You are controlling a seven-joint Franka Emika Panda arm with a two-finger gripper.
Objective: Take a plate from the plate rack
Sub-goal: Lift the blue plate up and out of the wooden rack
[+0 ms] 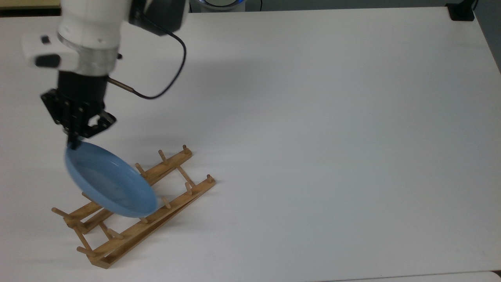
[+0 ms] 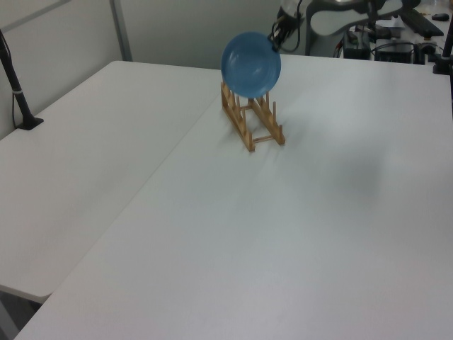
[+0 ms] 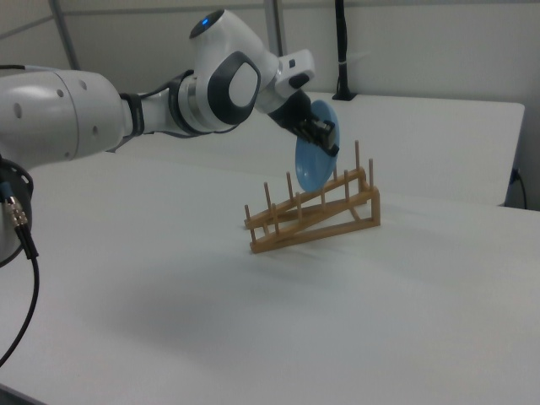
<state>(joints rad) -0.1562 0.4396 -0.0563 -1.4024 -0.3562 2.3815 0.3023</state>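
Note:
The round blue plate (image 1: 111,180) hangs tilted over the wooden plate rack (image 1: 176,203), held by its upper rim. My gripper (image 1: 73,143) is shut on that rim, at the top view's left. In the left view the plate (image 2: 251,64) stands raised above the rack (image 2: 256,132), its lower edge about level with the peg tops, and the gripper (image 2: 274,41) is at its upper right. In the right view the gripper (image 3: 325,139) pinches the plate (image 3: 314,164) over the higher end of the sloping rack (image 3: 321,224). Whether the plate touches any peg cannot be told.
The rack stands on a wide white table (image 1: 332,137). A black clamp base (image 1: 462,11) sits at the top view's far right corner. A black post (image 2: 18,81) stands on the adjoining table at the left view's left. A dark cable (image 1: 172,74) loops off the wrist.

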